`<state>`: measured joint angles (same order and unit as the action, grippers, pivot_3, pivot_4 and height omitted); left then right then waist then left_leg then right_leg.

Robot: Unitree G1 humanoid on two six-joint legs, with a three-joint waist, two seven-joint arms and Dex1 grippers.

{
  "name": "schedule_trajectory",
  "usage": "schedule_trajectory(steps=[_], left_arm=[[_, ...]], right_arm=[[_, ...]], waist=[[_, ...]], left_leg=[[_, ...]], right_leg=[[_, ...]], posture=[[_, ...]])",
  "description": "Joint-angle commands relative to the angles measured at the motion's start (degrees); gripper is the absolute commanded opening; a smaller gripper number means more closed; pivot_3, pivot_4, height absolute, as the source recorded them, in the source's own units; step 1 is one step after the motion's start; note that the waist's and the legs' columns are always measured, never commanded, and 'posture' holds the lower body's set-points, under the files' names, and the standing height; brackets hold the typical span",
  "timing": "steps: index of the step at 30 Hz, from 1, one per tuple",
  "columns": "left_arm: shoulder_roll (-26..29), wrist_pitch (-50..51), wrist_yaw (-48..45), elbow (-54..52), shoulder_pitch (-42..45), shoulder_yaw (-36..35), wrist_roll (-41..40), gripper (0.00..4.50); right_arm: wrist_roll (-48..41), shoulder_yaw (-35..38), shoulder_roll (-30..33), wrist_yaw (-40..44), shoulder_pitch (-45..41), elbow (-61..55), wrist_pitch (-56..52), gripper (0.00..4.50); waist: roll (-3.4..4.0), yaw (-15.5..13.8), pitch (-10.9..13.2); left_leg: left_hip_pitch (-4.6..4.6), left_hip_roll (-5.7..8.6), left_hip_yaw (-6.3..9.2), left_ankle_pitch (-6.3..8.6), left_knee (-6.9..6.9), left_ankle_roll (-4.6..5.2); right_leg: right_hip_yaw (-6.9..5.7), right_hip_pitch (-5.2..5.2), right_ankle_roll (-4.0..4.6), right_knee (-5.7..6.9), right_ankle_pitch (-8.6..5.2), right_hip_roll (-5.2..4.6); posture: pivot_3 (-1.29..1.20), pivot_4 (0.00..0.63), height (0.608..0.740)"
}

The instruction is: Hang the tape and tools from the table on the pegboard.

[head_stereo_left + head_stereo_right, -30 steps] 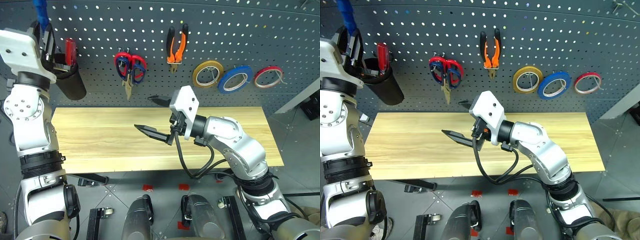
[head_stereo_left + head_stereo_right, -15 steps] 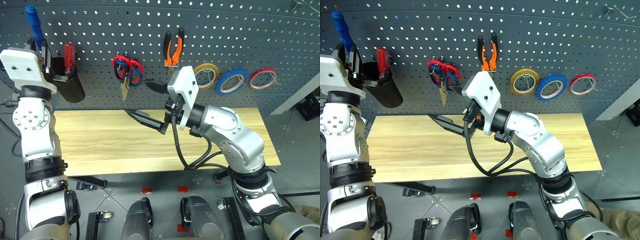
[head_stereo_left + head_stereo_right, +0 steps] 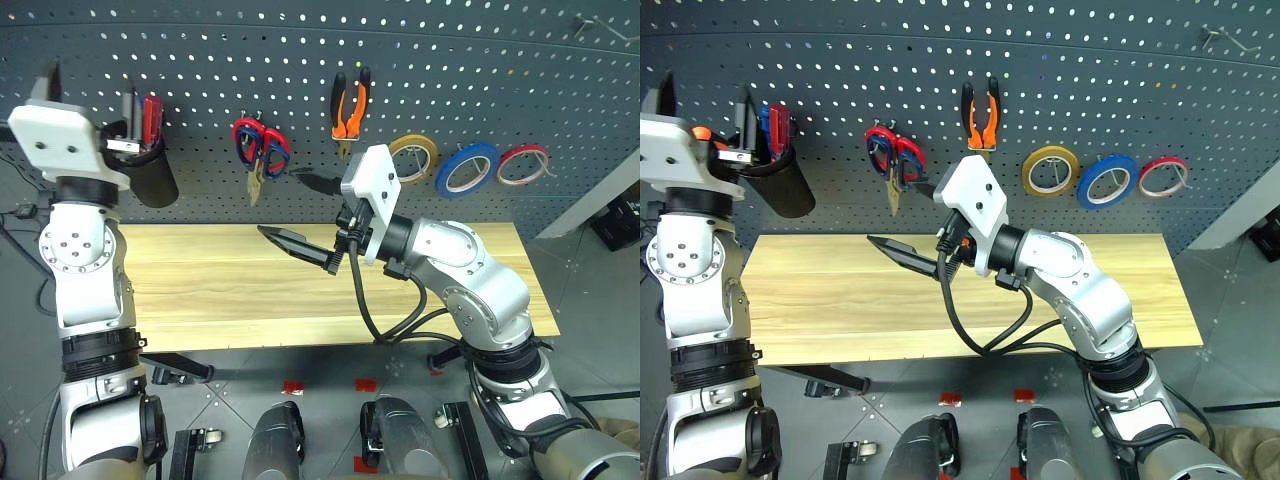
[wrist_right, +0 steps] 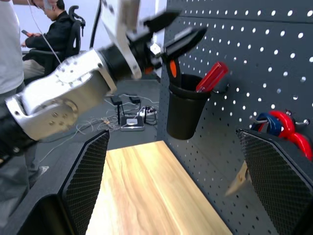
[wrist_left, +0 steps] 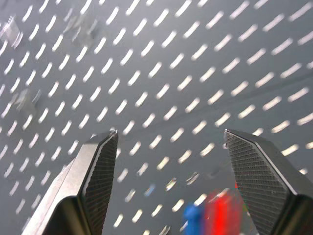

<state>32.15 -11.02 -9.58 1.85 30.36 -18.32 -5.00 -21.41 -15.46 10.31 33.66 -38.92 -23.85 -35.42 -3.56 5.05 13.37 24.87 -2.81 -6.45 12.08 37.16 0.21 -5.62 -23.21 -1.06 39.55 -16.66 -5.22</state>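
My left gripper (image 3: 705, 104) stands open at the pegboard (image 3: 200, 50), just beside a black cup (image 3: 152, 178). The blue-handled screwdriver (image 3: 764, 118) sits in that cup next to a red one (image 3: 153, 116), free of the fingers. The orange-and-black pliers (image 3: 350, 100) hang on a hook. Dark blue scissors (image 3: 246, 142) share a hook with a red-handled pair (image 3: 272, 148). The blue tape (image 3: 467, 167) hangs between a yellow roll (image 3: 413, 151) and a red roll (image 3: 522, 163). My right gripper (image 3: 282, 203) is open and holds nothing over the table (image 3: 200, 290).
The right wrist view shows people seated and standing beyond the table's left end. A grey panel edge (image 3: 600, 200) stands at the right of the table. Cables and feet lie on the floor under the front edge.
My left gripper has opened and let go of the blue screwdriver, which now rests in the black cup. The hand has sunk a little. The right gripper stays open.
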Motion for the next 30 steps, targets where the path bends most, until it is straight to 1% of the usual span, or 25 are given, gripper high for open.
schedule_trajectory(steps=[1,4,6,8,11,13,15,16,17,21,24,27,29,30], left_arm=[[-0.92,9.66,-4.22,-6.34,-6.06,1.46,-4.94,3.66],[-3.25,20.62,-2.4,-9.46,-12.89,-0.29,-8.03,3.66],[-3.89,29.57,0.84,-10.49,-15.11,-1.28,-7.9,3.66],[-4.95,34.81,1.07,-12.46,-17.2,-2.42,-10.69,3.66],[-6.05,35.9,0.62,-14.63,-19.96,-3.25,-12.08,3.66],[-6.48,35.66,0.51,-14.7,-20.96,-3.48,-12.04,3.66],[-6.34,34.14,0.08,-14.38,-22.58,-2.05,-10.06,3.66],[-6.66,33.41,-0.08,-14.28,-23.32,-1.72,-9.69,3.66],[-7.4,31.49,0.02,-13.89,-24.06,-1.67,-9.19,3.66],[-9.15,28.27,-1.19,-12.69,-27.12,-0.78,-8.63,3.66],[-10.12,26.32,-1.55,-12.23,-29.34,-0.57,-8.18,3.66],[-12.3,25.37,-0.74,-10.72,-30.26,-2.53,-10.11,3.66],[-12.76,23.51,-0.59,-9.21,-30.99,-3.25,-9.76,3.66],[-12.54,22.88,-0.83,-8.67,-31.48,-3.32,-9.3,3.66]], right_arm=[[0.29,0.32,0.84,0.45,1.3,-1.14,1.98,4.5],[0.97,0.32,1.99,0.2,3.18,-0.83,2.29,4.5],[2.32,0.35,3.29,-0.23,5.06,-0.22,3.33,4.5],[4.3,1.15,4.08,-2.02,7.4,1.01,4.1,4.5],[9.88,1.45,5.18,-5.61,12.4,5.97,9.87,4.5],[11.97,2.82,3.93,-8.37,15.71,10.13,15.48,4.5],[15.46,4.66,2.52,-13.67,19.35,16.06,22.44,4.5],[18.6,4.7,3.03,-16.48,20.95,18.99,25.38,4.5],[19.95,5.32,3.42,-17.65,22.71,21.77,27.74,4.5],[17.69,10.7,1.32,-20.87,26.05,28.59,31.5,4.5],[17.43,13.28,1.31,-21.19,26.78,33.53,35.5,4.5],[19.85,14.22,3.0,-21.96,26.58,39.27,37.86,4.5],[20.12,14.93,3.28,-22.69,25.91,42.19,38.83,4.5],[20.34,15.04,3.32,-22.86,25.52,43.16,39.35,4.5]], waist=[[0.18,0.05,-0.46],[0.4,0.55,-1.07],[0.36,0.65,-1.09],[0.32,0.56,-1.11],[0.29,0.25,-1.36],[0.34,-0.14,-1.87],[0.4,-0.24,-2.44],[0.4,-0.23,-2.67],[0.41,-0.23,-2.94],[0.49,-0.22,-3.64],[0.69,0.04,-4.07],[0.86,0.04,-5.13],[0.93,0.06,-5.88],[0.93,0.06,-5.88]], left_leg=[[-0.03,0.0,-0.01,0.0,0.0,0.0],[-0.12,-0.01,-0.03,0.0,-0.03,0.0],[-0.15,-0.03,0.01,0.0,-0.04,0.0],[-0.15,-0.04,0.09,-0.04,0.01,-0.02],[-0.15,-0.02,0.13,-0.16,0.04,-0.02],[-0.16,0.0,0.12,-0.18,0.05,-0.02],[-0.16,0.01,0.1,-0.2,0.04,-0.03],[-0.17,0.01,0.09,-0.2,0.03,-0.03],[-0.19,0.01,0.06,-0.2,0.03,-0.03],[-0.21,0.03,0.05,-0.2,0.02,-0.03],[-0.28,0.0,0.03,-0.22,0.0,-0.05],[-0.37,-0.01,0.04,-0.24,-0.06,-0.06],[-0.42,0.0,0.03,-0.24,-0.08,-0.06],[-0.44,0.0,0.02,-0.23,-0.09,-0.06]], right_leg=[[0.02,0.02,0.0,0.01,0.0,0.0],[0.13,0.02,0.0,0.05,0.0,0.03],[0.13,0.0,0.0,0.19,-0.01,0.05],[0.09,-0.01,0.01,0.36,-0.01,0.08],[0.1,0.0,0.09,0.42,0.04,0.07],[0.11,0.01,0.11,0.42,0.06,0.06],[0.11,0.02,0.11,0.42,0.06,0.06],[0.12,0.03,0.11,0.42,0.06,0.06],[0.15,0.03,0.11,0.42,0.06,0.06],[0.19,0.04,0.12,0.41,0.06,0.05],[0.24,0.04,0.18,0.42,0.1,0.1],[0.29,0.07,0.21,0.42,0.11,0.15],[0.29,0.13,0.21,0.42,0.11,0.15],[0.31,0.13,0.21,0.42,0.11,0.16]], posture=[[-0.18,0.155,0.74],[-0.18,0.154,0.74],[-0.17,0.15,0.74],[-0.17,0.148,0.74],[-0.16,0.14,0.74],[-0.16,0.135,0.74],[-0.15,0.126,0.74],[-0.15,0.12,0.74],[-0.15,0.115,0.74],[-0.14,0.1,0.74],[-0.13,0.086,0.74],[-0.13,0.066,0.74],[-0.13,0.054,0.74],[-0.13,0.054,0.74]])
